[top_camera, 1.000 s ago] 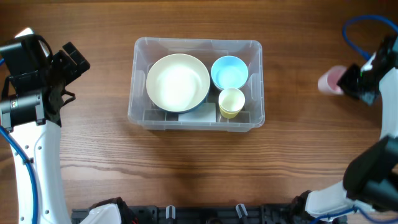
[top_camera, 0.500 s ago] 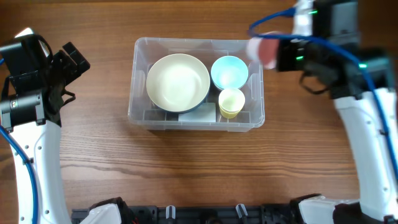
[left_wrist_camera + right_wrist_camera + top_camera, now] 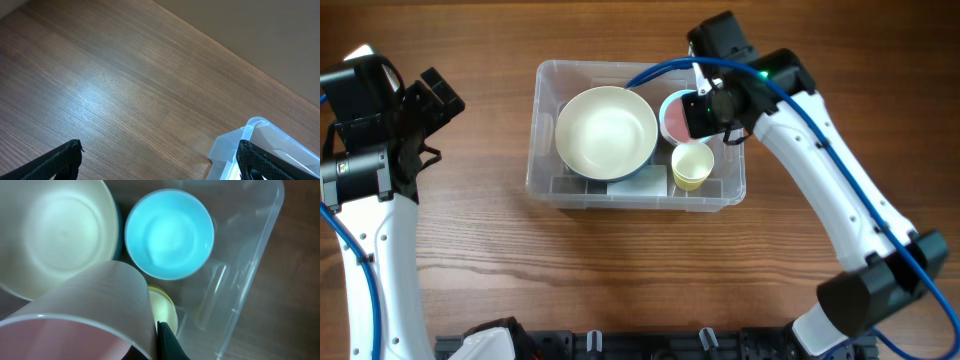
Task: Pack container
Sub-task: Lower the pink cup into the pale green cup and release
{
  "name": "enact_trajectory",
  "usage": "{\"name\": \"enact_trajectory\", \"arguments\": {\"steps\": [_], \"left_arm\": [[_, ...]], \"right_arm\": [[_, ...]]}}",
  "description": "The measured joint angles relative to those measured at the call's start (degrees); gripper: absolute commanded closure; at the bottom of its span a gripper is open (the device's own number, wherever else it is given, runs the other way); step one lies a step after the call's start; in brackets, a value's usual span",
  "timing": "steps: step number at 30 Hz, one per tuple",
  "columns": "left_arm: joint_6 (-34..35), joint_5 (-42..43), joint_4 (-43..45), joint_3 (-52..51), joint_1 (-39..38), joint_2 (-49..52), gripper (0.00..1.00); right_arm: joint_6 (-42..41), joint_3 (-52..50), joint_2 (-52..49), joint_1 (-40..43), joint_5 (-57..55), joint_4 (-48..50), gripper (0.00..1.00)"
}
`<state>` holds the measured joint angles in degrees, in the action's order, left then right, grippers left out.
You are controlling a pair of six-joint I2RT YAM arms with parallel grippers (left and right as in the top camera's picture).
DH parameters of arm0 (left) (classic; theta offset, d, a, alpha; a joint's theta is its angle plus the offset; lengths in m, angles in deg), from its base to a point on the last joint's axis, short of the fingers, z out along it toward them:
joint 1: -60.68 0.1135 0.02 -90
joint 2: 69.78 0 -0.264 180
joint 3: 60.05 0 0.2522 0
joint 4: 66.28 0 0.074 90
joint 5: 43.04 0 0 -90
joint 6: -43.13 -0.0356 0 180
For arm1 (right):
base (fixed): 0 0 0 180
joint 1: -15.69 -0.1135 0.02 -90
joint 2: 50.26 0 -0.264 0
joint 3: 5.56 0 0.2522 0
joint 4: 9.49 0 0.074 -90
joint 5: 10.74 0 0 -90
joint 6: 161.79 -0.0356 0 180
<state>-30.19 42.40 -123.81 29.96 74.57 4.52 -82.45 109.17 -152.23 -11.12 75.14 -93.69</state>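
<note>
— Container first: where does it sit?
— The container (image 3: 542, 150), a clear plastic bin with rounded corners, lies mid-table on the wooden table (image 3: 620, 270), long side running left to right.
— What is in it?
— A large cream bowl (image 3: 606, 131) fills the left part. A smaller blue bowl (image 3: 169, 232) is in the far right corner, and a yellow cup (image 3: 692, 165) stands upright just in front of it, in the near right corner. A white label (image 3: 640, 184) on the base shows at the cream bowl's near edge.
— And the right arm?
— It reaches in from the right. The right gripper (image 3: 705, 108) is clamped on a pink cup (image 3: 675, 120), mouth up, directly over the blue bowl, so from overhead only a thin blue edge shows. In the wrist view the cup's pale wall fills the lower left, with one dark finger (image 3: 167, 342) against its rim. Whether the cup touches the bowl I cannot tell.
— The left arm?
— Well apart from the container, at the table's left edge. The left gripper (image 3: 160, 157) has its jaws spread wide with nothing between them; only bare wood and one corner of the bin lie ahead of it.
</note>
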Motion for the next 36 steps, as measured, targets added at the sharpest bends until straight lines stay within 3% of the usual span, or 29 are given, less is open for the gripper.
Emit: {"name": "enact_trajectory", "arguments": {"steps": [14,32,34,36], "left_arm": [[0.0,0.0,0.0,0.0,0.0,0.0,0.0],[0.0,0.0,0.0,0.0,0.0,0.0,0.0],[0.0,0.0,0.0,0.0,0.0,0.0,0.0],[0.0,0.0,0.0,0.0,0.0,0.0,0.0]], "right_arm": [[-3.15,-0.31,-1.2,0.0,-1.57,-6.6,0.96],[-3.67,-4.9,-1.22,0.0,-1.77,-4.76,0.96],[-3.65,-4.9,-1.22,0.0,-1.77,-4.66,0.86],[-3.93,-4.9,-1.22,0.0,-1.77,-4.57,0.68]]}}
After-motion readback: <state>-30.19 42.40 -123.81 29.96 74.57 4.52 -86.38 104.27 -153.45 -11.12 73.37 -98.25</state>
